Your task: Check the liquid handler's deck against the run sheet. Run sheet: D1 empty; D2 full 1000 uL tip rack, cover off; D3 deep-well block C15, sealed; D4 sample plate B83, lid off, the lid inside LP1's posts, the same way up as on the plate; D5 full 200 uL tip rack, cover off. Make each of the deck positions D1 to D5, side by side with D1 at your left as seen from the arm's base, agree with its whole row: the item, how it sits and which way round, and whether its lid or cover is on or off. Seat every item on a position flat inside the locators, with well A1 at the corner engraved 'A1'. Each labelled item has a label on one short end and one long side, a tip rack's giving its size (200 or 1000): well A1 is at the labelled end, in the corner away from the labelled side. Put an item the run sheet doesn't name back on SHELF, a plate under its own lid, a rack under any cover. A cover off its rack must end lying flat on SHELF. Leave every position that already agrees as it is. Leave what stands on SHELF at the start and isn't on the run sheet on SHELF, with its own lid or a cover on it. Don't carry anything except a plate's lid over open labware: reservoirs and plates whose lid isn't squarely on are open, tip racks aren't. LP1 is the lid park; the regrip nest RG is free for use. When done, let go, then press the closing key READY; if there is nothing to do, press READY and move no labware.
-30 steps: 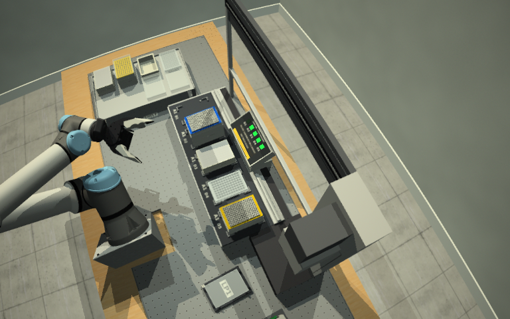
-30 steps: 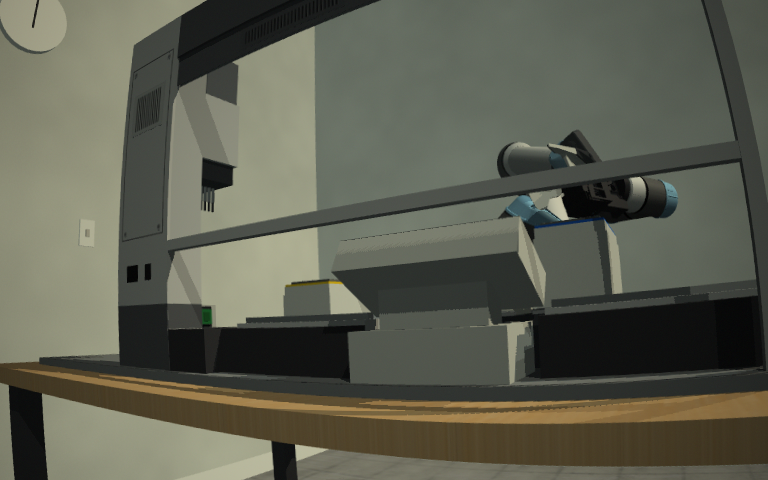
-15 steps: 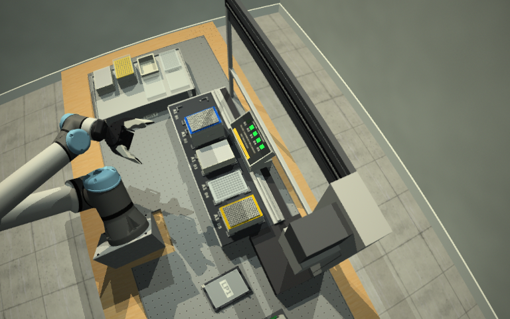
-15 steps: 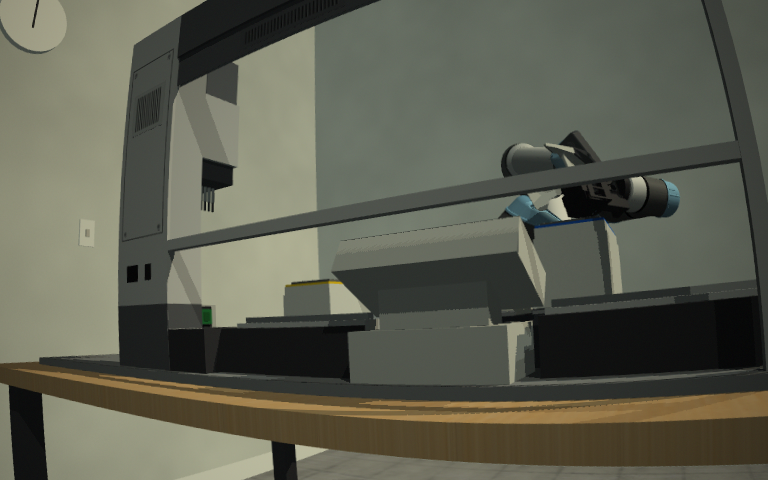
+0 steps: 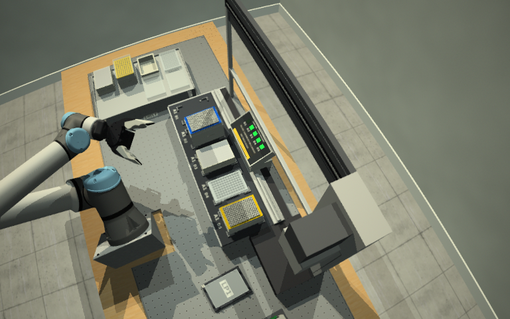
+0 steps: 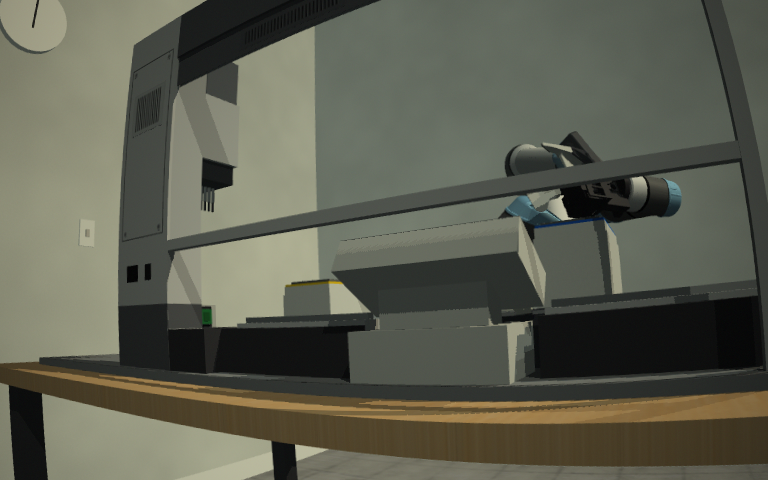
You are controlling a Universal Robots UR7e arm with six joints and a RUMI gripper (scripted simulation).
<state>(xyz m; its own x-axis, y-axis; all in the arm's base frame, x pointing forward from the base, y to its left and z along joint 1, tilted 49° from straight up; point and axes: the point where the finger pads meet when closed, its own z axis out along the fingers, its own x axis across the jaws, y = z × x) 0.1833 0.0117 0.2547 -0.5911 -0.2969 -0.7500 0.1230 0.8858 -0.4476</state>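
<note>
gripper (image 5: 136, 139): jaws apart, holding nothing, left of frame.
deck (image 5: 178, 123): centre; blue-rimmed rack (image 5: 202, 119), sealed block (image 5: 216, 155), unlidded plate (image 5: 228, 185), yellow-rimmed rack (image 5: 240, 211) all seated.
lp1 (image 5: 228, 288): bottom, lid apparently parked.
left: probably only ready.

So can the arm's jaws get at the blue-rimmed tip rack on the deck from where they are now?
Probably yes. The gripper is open, holds nothing and hangs beside the deck, and nothing stands between it and the blue-rimmed tip rack, whose top is uncovered.
</note>
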